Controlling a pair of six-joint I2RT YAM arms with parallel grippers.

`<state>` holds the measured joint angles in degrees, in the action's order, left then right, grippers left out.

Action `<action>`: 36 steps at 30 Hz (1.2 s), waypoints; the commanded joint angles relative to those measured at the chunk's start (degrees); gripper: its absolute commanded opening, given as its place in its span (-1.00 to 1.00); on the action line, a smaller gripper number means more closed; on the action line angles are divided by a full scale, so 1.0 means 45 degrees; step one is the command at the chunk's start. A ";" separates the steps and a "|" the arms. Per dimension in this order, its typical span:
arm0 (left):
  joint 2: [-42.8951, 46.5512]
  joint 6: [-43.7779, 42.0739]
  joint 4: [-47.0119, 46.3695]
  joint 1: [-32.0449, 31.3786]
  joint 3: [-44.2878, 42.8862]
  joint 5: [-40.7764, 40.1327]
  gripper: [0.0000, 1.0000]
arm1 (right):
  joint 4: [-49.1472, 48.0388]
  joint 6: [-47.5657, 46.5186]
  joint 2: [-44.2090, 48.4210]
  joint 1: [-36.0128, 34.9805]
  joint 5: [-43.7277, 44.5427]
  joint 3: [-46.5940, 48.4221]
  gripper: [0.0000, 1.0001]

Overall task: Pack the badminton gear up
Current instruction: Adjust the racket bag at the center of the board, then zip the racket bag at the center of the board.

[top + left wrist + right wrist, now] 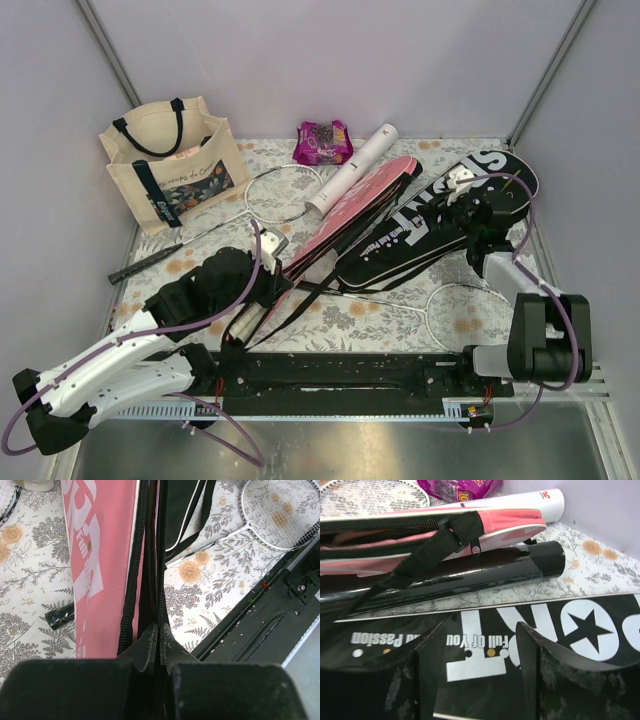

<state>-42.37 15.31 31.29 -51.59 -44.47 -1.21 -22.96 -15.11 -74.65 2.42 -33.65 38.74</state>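
Observation:
A pink SPORT cover (360, 205) and a black SPORT cover (430, 225) lie side by side mid-table. My left gripper (272, 285) is shut on the black zipper edge of the pink cover (100, 580), as the left wrist view (159, 630) shows. My right gripper (460, 195) hovers open over the black cover (485, 655), its jaws (480, 626) empty. A white tube (352, 168) lies behind the pink cover. A black tube (470, 577) lies between the two covers. One racket (285, 193) lies at the left, another racket (465, 305) at the near right.
A cream tote (170, 165) stands at the back left. A purple-pink snack packet (322, 142) lies by the back wall. The black base rail (340, 370) runs along the near edge. The left racket's black handle (60, 617) lies at the table's left edge.

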 commanded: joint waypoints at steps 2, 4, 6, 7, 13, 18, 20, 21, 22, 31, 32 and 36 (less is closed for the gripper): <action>0.0275 0.0309 -0.0976 0.0078 -0.0899 0.0719 -1.00 | -0.5397 -0.1388 -0.1980 0.0069 -0.0569 -0.0367 0.30; 0.0217 0.0309 -0.0977 0.0098 -0.0958 0.0719 -1.00 | -0.7193 -0.1039 -0.2821 0.0069 -0.0899 -0.0464 0.28; 0.0197 0.0347 -0.0957 0.0098 -0.0978 0.0758 -1.00 | -0.9282 -0.0472 -0.3661 0.0049 -0.1310 -0.0562 0.23; 0.0197 0.0367 -0.0938 0.0098 -0.0978 0.0797 -1.00 | -1.0317 -0.0141 -0.4109 0.0069 -0.1428 -0.0562 0.19; 0.0197 0.0504 -0.0957 0.0118 -0.1017 0.0934 -1.00 | -1.1187 -0.0195 -0.4836 -0.0048 -0.1742 -0.0289 0.18; 0.0080 0.0485 -0.0976 0.0117 -0.1056 0.1012 -1.00 | -1.1285 -0.0489 -0.4953 -0.0165 -0.1663 -0.0191 0.18; 0.0021 0.0465 -0.1015 0.0098 -0.1095 0.1050 -1.00 | -1.1110 -0.0702 -0.5012 -0.0243 -0.1818 -0.0075 0.18; -0.0018 0.0426 -0.1015 0.0117 -0.1114 0.1031 -1.00 | -1.1031 -0.0800 -0.5051 -0.0302 -0.1877 -0.0055 0.18; -0.0037 0.0445 -0.1015 0.0118 -0.1134 0.1051 -1.00 | -1.0953 -0.0898 -0.5071 -0.0322 -0.1955 0.0003 0.18; -0.0076 0.0465 -0.1054 0.0117 -0.1095 0.1129 -1.00 | -1.0446 -0.1698 -0.5247 -0.0927 -0.1781 0.0316 0.16; -0.0077 0.0465 -0.1074 0.0098 -0.1095 0.1148 -1.00 | -1.0406 -0.1816 -0.5247 -0.1005 -0.1645 0.0336 0.16; -0.0057 0.0484 -0.1074 0.0117 -0.1095 0.1168 -1.00 | -1.0133 -0.2167 -0.5149 -0.1122 -0.1468 0.0434 0.14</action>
<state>-43.24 16.58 31.70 -51.27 -45.78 2.28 -68.10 -21.39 -98.08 -1.74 -41.30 38.46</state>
